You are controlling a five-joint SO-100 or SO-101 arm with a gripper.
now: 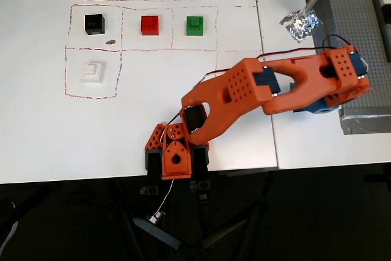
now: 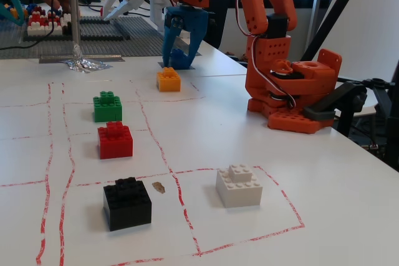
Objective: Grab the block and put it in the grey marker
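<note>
The blue block (image 2: pixel 176 60) sits low between my gripper's blue fingers, on or just above the dark grey marker (image 2: pixel 189 66), of which only a thin edge shows. My gripper (image 2: pixel 179 55) points straight down at the far end of the table, with one finger at each side of the block. In the overhead view the gripper (image 1: pixel 317 106) is mostly under the orange arm, and the block and marker are hidden there. The orange-yellow brick (image 2: pixel 168 80) lies just in front of the gripper in the fixed view.
Black (image 1: pixel 95 23), red (image 1: pixel 150 25), green (image 1: pixel 195 25) and white (image 1: pixel 92 70) bricks sit in red-lined squares. Crumpled foil (image 1: pixel 300 24) lies under a metal pole. A grey studded baseplate (image 1: pixel 357 35) lies beyond the gripper. The arm's base (image 1: pixel 174 157) stands at the table's edge.
</note>
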